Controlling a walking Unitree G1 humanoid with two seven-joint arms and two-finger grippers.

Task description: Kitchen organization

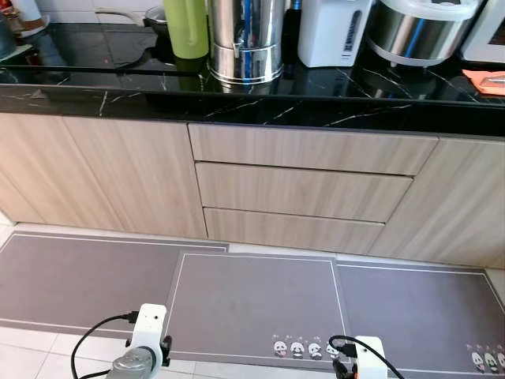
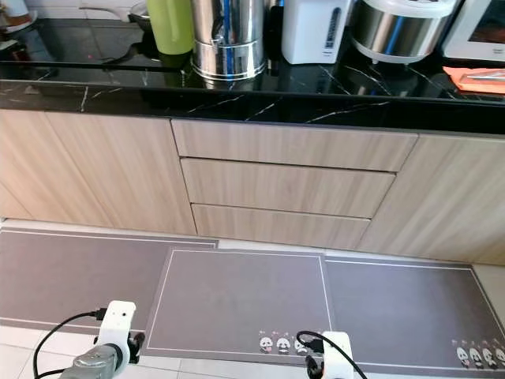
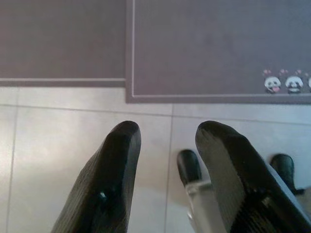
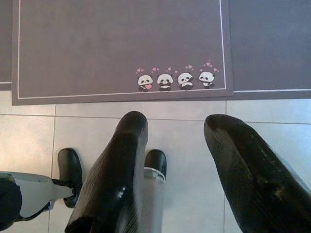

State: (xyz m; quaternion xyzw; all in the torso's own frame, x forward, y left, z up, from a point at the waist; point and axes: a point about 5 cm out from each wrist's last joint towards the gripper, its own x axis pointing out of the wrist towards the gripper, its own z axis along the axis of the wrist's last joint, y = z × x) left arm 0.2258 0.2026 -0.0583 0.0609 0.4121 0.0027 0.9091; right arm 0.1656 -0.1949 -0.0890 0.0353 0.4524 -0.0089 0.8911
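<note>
Kitchen things for sorting are lined up along the black worktop (image 1: 316,110): a green bottle (image 1: 186,28), a steel urn (image 1: 245,39), a white kettle-pot (image 1: 333,31) and a rice cooker (image 1: 422,28), all standing close together near the front edge, with something orange (image 1: 485,81) lying at the far right. Below them, three closed drawers (image 1: 304,189) are seen between plain cupboard doors, and grey mats (image 1: 252,304) with little pandas are spread on the tiled floor.

Nothing has been reached for yet. The left gripper (image 3: 167,145) is hanging low over the tiles, fingers (image 3: 114,165) parted and empty; the right gripper (image 4: 177,145) is hanging likewise, fingers (image 4: 121,160) apart, nothing held. The robot's feet are glimpsed beneath both.

The step in hand is judged to be the approach. A closer stand at the worktop is wanted first, though the items sit near the front edge. An arm should be raised clear of the worktop's lip before any reach. The urn and bottle stand nearly touching, so one target should be chosen and approached from its free side, lest a neighbour be knocked.
</note>
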